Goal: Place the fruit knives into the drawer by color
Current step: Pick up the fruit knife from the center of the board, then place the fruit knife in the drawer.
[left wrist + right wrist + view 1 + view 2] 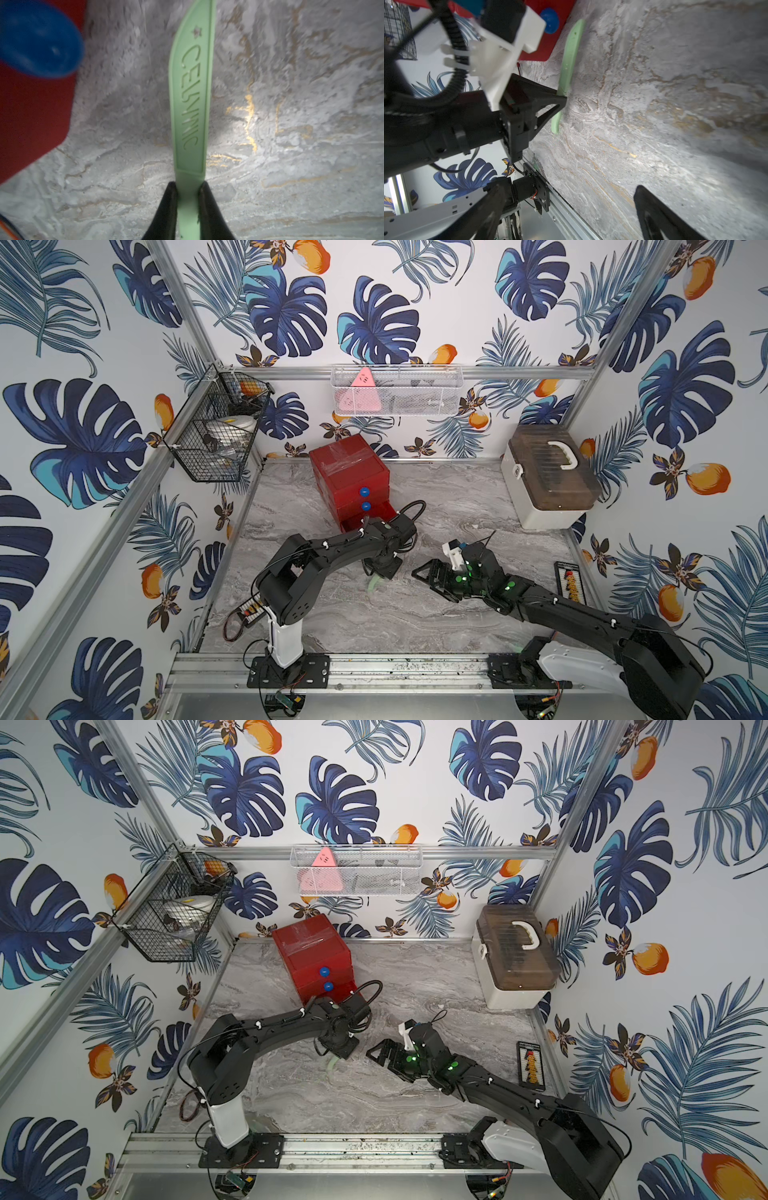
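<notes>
Beside the chest (pixel 349 472), whose bottom drawer (pixel 352 525) stands pulled out, the left jaws are nearly closed. They pinch a mint-green knife (pixel 191 104) toward its handle end, low over the surface (pixel 457 497). Whether it touches the surface I cannot tell. The right jaws stand wide open and empty, hovering near the left ones.

Risks, as I judge them:
- The grip is off centre, so the long blade could swing or slip out on the lift.
- The tip lies just beside the drawer front and its blue knob (pixel 39 39) and could catch there.
- A drop into the wrong drawer would spoil the color sort.
- The 2 arms are close enough to bump.

The knife is slim, slightly curved matte plastic with moulded lettering and a small star. The chest is glossy red plastic. The surface is grey and marble-patterned, with gold veins.
</notes>
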{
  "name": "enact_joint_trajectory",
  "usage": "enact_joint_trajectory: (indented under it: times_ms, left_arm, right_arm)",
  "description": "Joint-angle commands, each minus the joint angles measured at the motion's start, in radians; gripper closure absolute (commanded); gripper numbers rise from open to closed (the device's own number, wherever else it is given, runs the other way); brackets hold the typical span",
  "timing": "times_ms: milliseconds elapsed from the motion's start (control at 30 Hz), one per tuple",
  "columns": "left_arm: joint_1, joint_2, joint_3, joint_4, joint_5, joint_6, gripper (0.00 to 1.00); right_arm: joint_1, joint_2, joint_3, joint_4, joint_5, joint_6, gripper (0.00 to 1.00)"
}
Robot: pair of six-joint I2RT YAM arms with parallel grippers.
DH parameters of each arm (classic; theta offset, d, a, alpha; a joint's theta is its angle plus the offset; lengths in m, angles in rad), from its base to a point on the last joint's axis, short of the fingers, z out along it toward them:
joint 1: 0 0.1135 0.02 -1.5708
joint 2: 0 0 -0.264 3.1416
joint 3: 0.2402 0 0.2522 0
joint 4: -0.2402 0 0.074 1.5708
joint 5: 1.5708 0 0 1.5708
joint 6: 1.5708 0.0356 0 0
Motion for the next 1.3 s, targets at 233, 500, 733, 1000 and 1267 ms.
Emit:
enact_joint_trajectory:
  times_ms: [233,500,733,1000,1267]
  left_arm:
    - [-0.017,0.012,0.183,-0.038,-0.313,0.191,1.00]
    - [0.007,0.046,0.248,0.085,-0.481,0.251,1.00]
    - [0.076,0.060,0.283,0.157,-0.484,0.287,1.00]
    - [0.145,0.119,0.313,0.124,-0.457,0.303,1.00]
    - [0.186,0.119,0.313,0.106,-0.407,0.279,0.26]
  right_arm:
    - [-0.059,-0.039,-0.106,0.171,-0.032,0.162,0.00]
    - [-0.059,0.043,-0.062,0.195,-0.063,0.172,0.00]
    - [-0.070,0.113,-0.009,0.189,-0.104,0.146,0.00]
    - [-0.091,0.147,0.011,0.200,-0.126,0.141,0.00]
    - [-0.124,0.160,0.029,0.193,-0.147,0.129,0.00]
